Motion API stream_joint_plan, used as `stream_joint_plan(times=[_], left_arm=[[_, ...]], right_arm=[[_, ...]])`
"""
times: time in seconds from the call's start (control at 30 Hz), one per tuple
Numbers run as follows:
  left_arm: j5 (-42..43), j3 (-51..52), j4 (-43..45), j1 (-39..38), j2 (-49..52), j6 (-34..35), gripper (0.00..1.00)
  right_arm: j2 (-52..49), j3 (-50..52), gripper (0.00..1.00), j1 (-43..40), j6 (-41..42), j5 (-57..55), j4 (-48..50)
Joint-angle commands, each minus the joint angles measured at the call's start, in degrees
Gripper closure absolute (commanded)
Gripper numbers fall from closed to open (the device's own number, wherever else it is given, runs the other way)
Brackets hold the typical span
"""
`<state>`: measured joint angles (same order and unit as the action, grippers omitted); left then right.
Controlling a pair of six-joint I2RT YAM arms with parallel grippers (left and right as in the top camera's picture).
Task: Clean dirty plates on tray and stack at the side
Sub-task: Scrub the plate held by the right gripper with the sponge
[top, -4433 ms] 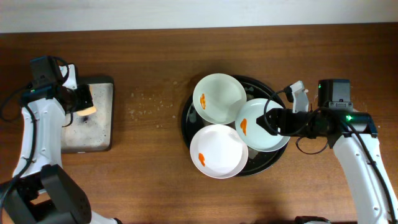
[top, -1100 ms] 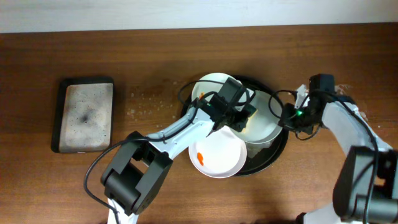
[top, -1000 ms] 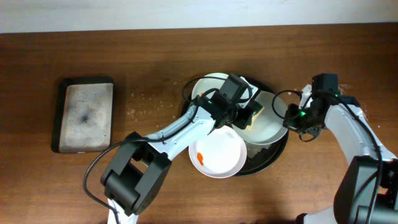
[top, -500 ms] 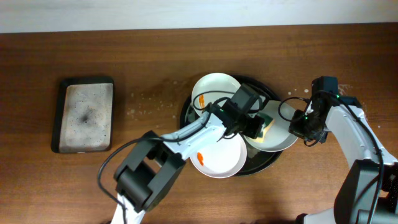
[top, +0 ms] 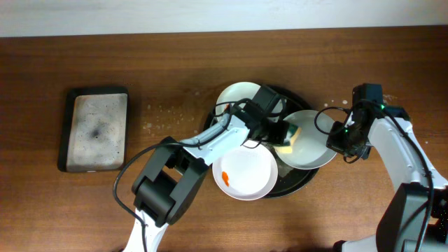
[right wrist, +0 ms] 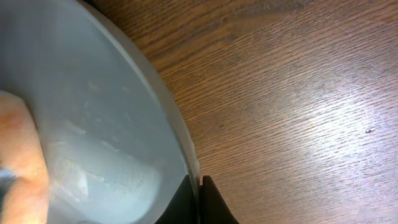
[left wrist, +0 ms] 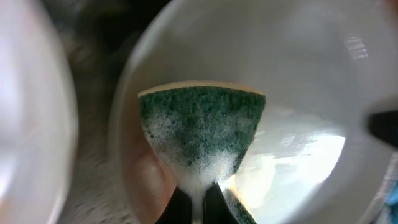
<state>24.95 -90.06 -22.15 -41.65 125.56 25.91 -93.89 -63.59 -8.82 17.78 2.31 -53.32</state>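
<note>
Three white dirty plates lie on the round black tray [top: 302, 182]. One plate [top: 238, 96] is at the back. A second [top: 248, 162] at the front carries an orange smear [top: 225, 176]. My right gripper [top: 338, 137] is shut on the right rim of the third plate [top: 311, 143], and the rim shows pinched between the jaws [right wrist: 199, 186]. My left gripper [top: 282, 131] is shut on a soapy green sponge [left wrist: 202, 127], which presses on the inside of that held plate [left wrist: 298, 74]. Foam sits at the black fingertips [left wrist: 180, 202].
A small grey rectangular sponge tray [top: 94, 129] stands at the far left. Specks or droplets [top: 164, 115] dot the wood between it and the black tray. Bare wooden table [right wrist: 298, 93] lies right of the held plate. The left arm reaches over the two other plates.
The left arm brought the sponge from the grey tray to the right plate. Over the last second the sponge slid right across the plate, then back a little.
</note>
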Motion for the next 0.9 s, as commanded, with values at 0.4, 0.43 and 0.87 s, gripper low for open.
stream_joint_plan(times=[0.4,0.43,0.87], left_arm=[[5.0,-3.8,-4.8,0.2,7.5,0.2,1.00],[0.2,-4.1,-6.9,0.5,7.5,0.2,1.00],[-16.7,-19.6,-19.9,-2.2,7.5,-5.2,1.00]], right_arm=[[1.7,-1.4,0.96,-0.2,0.3,-1.0,0.1],[1.7,-1.4,0.96,-0.2,0.3,-1.0,0.1],[1.7,-1.4,0.96,-0.2,0.1,-1.1,0.1]])
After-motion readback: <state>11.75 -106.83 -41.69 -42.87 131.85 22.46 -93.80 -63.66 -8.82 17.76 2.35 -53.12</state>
